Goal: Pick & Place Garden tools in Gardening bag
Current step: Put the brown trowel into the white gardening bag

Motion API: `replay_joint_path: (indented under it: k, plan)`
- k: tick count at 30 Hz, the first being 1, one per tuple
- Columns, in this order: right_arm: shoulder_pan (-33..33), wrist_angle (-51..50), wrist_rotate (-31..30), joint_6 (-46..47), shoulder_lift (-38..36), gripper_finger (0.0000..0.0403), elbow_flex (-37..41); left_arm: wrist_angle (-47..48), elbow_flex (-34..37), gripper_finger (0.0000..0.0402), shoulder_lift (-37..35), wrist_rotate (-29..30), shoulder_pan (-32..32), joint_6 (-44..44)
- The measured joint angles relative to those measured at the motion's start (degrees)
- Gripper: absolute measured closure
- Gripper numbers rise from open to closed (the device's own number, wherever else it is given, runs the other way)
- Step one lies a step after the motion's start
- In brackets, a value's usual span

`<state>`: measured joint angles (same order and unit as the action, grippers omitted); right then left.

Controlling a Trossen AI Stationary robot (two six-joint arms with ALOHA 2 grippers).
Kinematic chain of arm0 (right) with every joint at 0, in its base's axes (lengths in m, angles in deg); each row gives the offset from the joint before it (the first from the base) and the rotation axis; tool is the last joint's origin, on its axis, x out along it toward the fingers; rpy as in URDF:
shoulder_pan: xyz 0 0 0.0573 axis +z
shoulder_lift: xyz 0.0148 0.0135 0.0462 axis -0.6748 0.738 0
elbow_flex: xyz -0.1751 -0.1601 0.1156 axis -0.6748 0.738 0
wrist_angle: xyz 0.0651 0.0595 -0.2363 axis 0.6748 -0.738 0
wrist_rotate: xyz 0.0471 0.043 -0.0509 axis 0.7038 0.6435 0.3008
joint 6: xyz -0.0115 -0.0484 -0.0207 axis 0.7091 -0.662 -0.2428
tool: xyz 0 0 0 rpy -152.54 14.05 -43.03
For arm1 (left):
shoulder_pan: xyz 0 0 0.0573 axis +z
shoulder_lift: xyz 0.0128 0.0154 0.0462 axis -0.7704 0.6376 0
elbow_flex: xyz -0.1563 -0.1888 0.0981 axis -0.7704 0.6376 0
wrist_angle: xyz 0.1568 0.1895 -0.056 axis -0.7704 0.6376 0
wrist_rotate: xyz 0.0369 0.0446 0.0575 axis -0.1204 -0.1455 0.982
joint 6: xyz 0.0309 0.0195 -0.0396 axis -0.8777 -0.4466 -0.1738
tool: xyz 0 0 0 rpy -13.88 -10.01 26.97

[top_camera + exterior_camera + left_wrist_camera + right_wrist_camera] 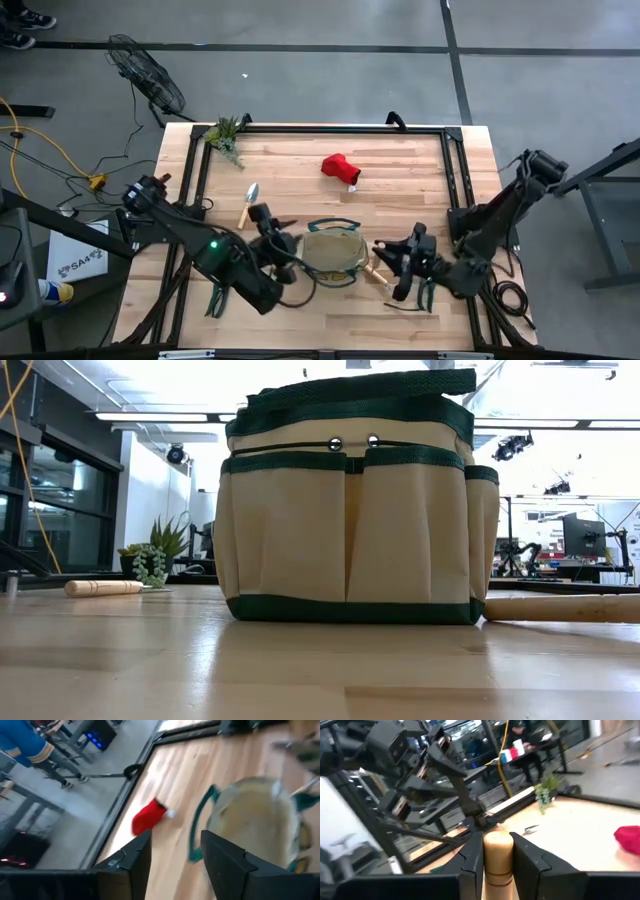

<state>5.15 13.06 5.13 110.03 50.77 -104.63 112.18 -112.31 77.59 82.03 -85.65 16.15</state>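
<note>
Right claw [496, 865] grips a wooden handle [498, 851]; left claw [172, 852] hangs open, empty, beside the bag [333, 252].

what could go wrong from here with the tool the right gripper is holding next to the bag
The right gripper is shut on a wooden handle, right beside the gardening bag. The bag is soft, so the tool could catch its green rim and push it over instead of dropping in.

The left gripper, open and empty, hangs at the bag's other side. If both arms close in on the bag, they may collide, or snag a loop handle.
</note>
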Motion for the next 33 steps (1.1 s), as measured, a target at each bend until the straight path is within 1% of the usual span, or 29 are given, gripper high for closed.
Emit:
replay_joint_path:
  k: [5, 7, 12, 15, 18, 24, 26, 29, 33]
  plan:
    - [-0.3, 0.0, -5.5, -5.6, 8.9, 0.034, -10.3, 10.5, 0.0, 0.0256, -3.3, 0.2, 0.0, 5.5]
    - [-0.3, 0.0, -8.3, -8.8, 12.5, 0.034, -14.6, 13.4, 0.0, 0.026, -4.7, 0.4, 0.0, 6.5]
    - [-0.3, 0.0, -15.4, -14.5, 20.1, 0.034, -24.1, 15.3, 0.0, 0.0266, -7.7, 0.2, 0.0, 5.5]
    - [-0.3, 0.0, -17.7, -14.9, 23.4, 0.034, -27.6, 15.4, 0.0, 0.0266, -9.1, 0.1, 0.0, 4.7]
    - [0.2, 0.1, -18.3, -15.0, 25.3, 0.034, -29.4, 15.3, 0.0, 0.0266, -10.2, -0.8, 0.0, 4.5]
    - [3.1, 4.4, -19.7, -15.9, 25.5, 0.034, -30.1, 15.3, 0.0, 0.0266, -11.2, -4.1, 0.0, 1.8]
    - [4.4, 5.2, -18.4, -16.5, 25.5, 0.034, -30.1, 15.3, 0.0, 0.0266, -11.2, -4.8, 0.0, 0.6]
    - [5.5, 5.2, -16.8, -14.5, 26.0, 0.034, -30.1, 15.3, 0.0, 0.0266, -11.2, -6.4, 0.0, -0.5]
    - [5.3, 4.9, -15.0, -14.2, 28.1, 0.034, -30.1, 15.3, 0.0, 0.0266, -11.2, -7.1, 0.0, -1.1]
